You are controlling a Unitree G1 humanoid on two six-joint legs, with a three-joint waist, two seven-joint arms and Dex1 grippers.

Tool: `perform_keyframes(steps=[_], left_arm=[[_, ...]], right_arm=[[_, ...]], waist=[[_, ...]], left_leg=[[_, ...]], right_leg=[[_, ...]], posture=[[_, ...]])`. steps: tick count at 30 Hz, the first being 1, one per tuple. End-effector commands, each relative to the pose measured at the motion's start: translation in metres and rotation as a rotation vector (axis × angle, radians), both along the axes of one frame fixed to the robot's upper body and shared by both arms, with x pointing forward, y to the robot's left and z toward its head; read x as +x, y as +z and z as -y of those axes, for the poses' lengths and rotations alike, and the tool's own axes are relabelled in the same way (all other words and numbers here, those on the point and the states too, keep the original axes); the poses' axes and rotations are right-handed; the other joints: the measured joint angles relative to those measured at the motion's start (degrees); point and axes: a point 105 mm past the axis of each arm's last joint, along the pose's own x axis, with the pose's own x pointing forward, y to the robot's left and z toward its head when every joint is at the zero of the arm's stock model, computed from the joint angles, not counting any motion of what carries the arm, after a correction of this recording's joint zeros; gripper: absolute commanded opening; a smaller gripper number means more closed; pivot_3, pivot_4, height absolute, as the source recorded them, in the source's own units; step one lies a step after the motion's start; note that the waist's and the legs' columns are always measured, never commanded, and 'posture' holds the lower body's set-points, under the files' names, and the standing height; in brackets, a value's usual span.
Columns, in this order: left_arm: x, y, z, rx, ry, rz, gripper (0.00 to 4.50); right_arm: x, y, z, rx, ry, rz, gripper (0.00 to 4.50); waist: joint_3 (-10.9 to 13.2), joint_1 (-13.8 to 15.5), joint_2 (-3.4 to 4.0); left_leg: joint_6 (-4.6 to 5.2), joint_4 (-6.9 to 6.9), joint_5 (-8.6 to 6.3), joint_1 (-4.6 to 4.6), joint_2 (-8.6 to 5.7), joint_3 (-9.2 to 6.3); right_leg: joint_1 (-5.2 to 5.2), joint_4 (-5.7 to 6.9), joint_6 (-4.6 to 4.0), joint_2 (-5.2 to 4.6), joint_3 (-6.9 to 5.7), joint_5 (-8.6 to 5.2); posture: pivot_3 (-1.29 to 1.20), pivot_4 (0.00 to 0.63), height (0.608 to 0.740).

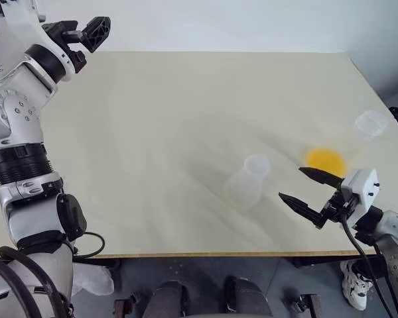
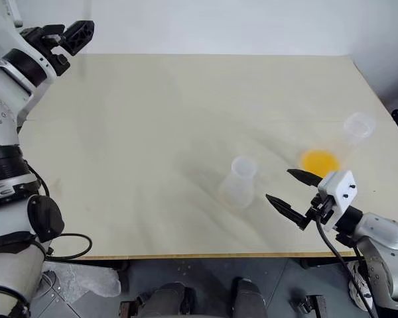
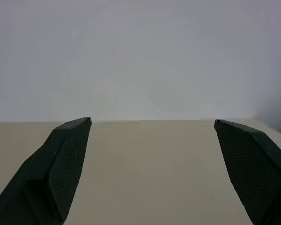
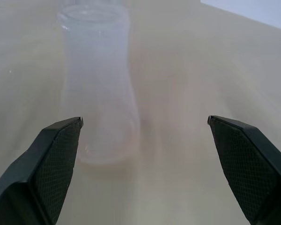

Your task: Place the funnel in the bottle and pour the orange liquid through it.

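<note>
I have the left gripper [image 1: 93, 30] raised over the worktop's [image 1: 152, 132] far left corner, fingers spread wide, holding nothing. The bottle [image 1: 247, 182] stands upright right of centre, toward the near edge. My right gripper [image 1: 305, 189] hovers just beside it near the near right corner, wide open and empty. The orange liquid [image 1: 325, 159] sits just beyond that gripper, a small clear cup-like piece [image 1: 371, 124] near the right edge.

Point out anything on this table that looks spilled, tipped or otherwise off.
Nothing stands out. The bottle stands upright on the table, and the orange liquid sits as a neat round patch inside its clear container, with no puddle around it. Both grippers are open and empty.
</note>
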Motion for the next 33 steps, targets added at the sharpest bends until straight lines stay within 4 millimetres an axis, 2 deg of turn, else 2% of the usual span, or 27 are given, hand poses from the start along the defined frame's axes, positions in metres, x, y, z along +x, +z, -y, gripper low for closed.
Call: perform_keyframes(steps=[1,2,4,8,11,14,19,26,33], left_arm=[[-0.017,0.024,-0.003,0.079,-0.021,0.124,4.46],[-0.021,0.017,-0.005,0.095,-0.043,0.122,4.46],[-0.037,-0.014,-0.013,0.158,-0.090,0.088,4.46],[-0.061,-0.062,-0.029,0.235,-0.123,0.003,4.46],[-0.078,-0.103,-0.060,0.291,-0.052,-0.065,4.46],[-0.094,-0.130,-0.087,0.300,0.012,-0.124,4.46],[-0.118,-0.153,-0.122,0.239,0.119,-0.169,4.46],[-0.161,-0.179,-0.125,0.209,0.124,-0.236,4.46],[-0.188,-0.195,-0.148,0.178,0.234,-0.284,4.46]], right_arm=[[0.000,0.007,0.001,0.005,-0.004,0.037,4.50],[-0.001,0.007,0.001,0.006,-0.003,0.036,4.50],[-0.004,0.006,0.002,0.001,-0.003,0.025,4.50],[-0.007,0.006,0.003,-0.001,-0.005,0.021,4.50],[-0.007,0.006,0.004,-0.003,-0.004,0.017,4.50],[-0.006,0.005,0.003,-0.004,0.000,0.014,4.50],[-0.006,0.005,0.001,0.001,0.012,0.008,4.50],[-0.007,0.004,0.001,0.003,0.029,-0.004,4.50],[-0.013,0.011,-0.005,0.008,0.084,-0.009,4.50]], waist=[[0.0,-0.1,-0.01],[0.0,-0.3,0.00],[-0.1,-0.9,0.10],[0.0,-1.7,0.08],[0.0,-1.6,-0.06],[0.0,-1.6,-0.05],[0.0,-0.6,-0.07],[0.0,-1.0,-0.06],[0.0,-0.9,-0.06]], left_leg=[[0.00,0.00,0.00,0.00,0.00,0.01],[-0.01,-0.02,0.00,0.00,0.00,0.01],[-0.05,-0.08,-0.03,0.04,0.01,0.03],[-0.16,-0.14,-0.09,0.11,0.09,0.02],[-0.16,-0.05,-0.09,0.06,0.15,0.00],[-0.17,-0.06,-0.10,0.11,0.12,0.03],[-0.10,0.01,-0.15,0.08,0.07,-0.08],[-0.09,-0.05,-0.21,0.12,0.11,-0.08],[-0.05,-0.03,-0.25,0.13,0.11,-0.12]], right_leg=[[0.00,0.00,0.00,0.00,0.00,0.00],[-0.01,0.00,0.00,0.00,0.00,0.00],[-0.02,0.00,0.00,0.00,0.01,0.00],[-0.07,0.08,-0.02,0.07,0.04,-0.02],[-0.08,0.07,-0.05,0.11,0.06,-0.03],[-0.07,0.07,-0.06,0.05,0.12,-0.03],[0.03,0.01,-0.05,-0.04,0.08,-0.03],[0.02,0.00,-0.05,-0.08,0.18,-0.03],[0.03,0.01,-0.06,-0.12,0.43,-0.03]], posture=[[0.00,0.150,0.740],[0.00,0.150,0.740],[0.00,0.150,0.740],[0.00,0.150,0.740],[0.00,0.150,0.740],[0.00,0.150,0.740],[0.00,0.150,0.740],[0.00,0.150,0.740],[0.00,0.150,0.740]])
